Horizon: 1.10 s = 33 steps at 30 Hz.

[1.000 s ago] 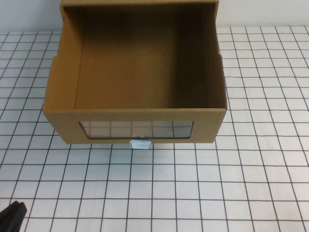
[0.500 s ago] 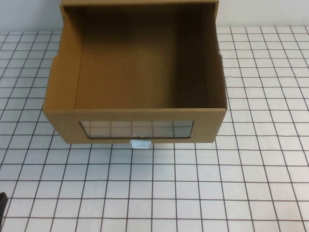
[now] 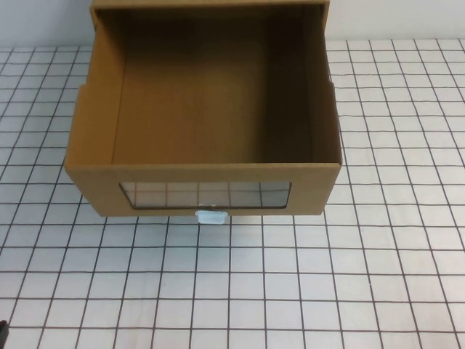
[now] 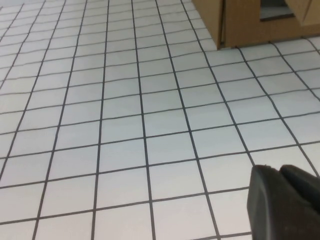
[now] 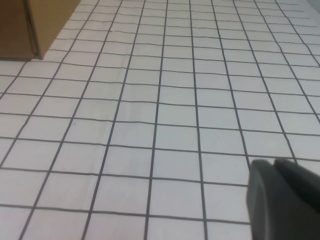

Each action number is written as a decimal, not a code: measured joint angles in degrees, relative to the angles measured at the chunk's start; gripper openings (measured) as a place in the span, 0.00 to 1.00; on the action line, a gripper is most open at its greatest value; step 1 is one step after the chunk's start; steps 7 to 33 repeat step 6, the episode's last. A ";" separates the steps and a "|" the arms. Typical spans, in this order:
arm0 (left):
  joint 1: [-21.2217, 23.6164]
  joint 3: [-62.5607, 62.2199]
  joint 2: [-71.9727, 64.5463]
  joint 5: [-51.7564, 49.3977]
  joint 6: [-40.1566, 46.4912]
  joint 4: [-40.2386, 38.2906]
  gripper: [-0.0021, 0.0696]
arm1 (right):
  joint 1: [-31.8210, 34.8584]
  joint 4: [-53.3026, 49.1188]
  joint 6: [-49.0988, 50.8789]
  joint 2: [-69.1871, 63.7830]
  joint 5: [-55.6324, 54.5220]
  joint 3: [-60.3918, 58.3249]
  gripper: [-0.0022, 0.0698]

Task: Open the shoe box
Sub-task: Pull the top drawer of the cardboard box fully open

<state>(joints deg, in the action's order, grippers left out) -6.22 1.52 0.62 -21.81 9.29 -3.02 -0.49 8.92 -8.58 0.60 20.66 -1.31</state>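
Note:
The brown cardboard shoe box [image 3: 94, 185] stands at the back middle of the table with its top open and its inside bare. Its front wall has a clear window [image 3: 205, 194] and a small white tab [image 3: 211, 216] below it. My left gripper [image 4: 277, 170] hovers low over the table near the front left, well away from the box corner [image 4: 240, 25]; its fingers are pressed together with nothing between them. Only a dark sliver of it [image 3: 2, 329] shows in the high view. My right gripper [image 5: 274, 162] is shut and empty, over the table to the right of the box corner [image 5: 30, 25].
A white tablecloth with a black grid [image 3: 290, 291] covers the table around the box. A plain wall runs behind the box.
In the high view the left gripper has slid back out past the near left corner, from a clear dark shape to a bare sliver. The box has not moved.

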 joint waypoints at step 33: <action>0.00 0.00 0.00 -0.53 0.00 0.04 0.03 | 0.00 0.00 0.00 0.13 0.00 0.00 0.01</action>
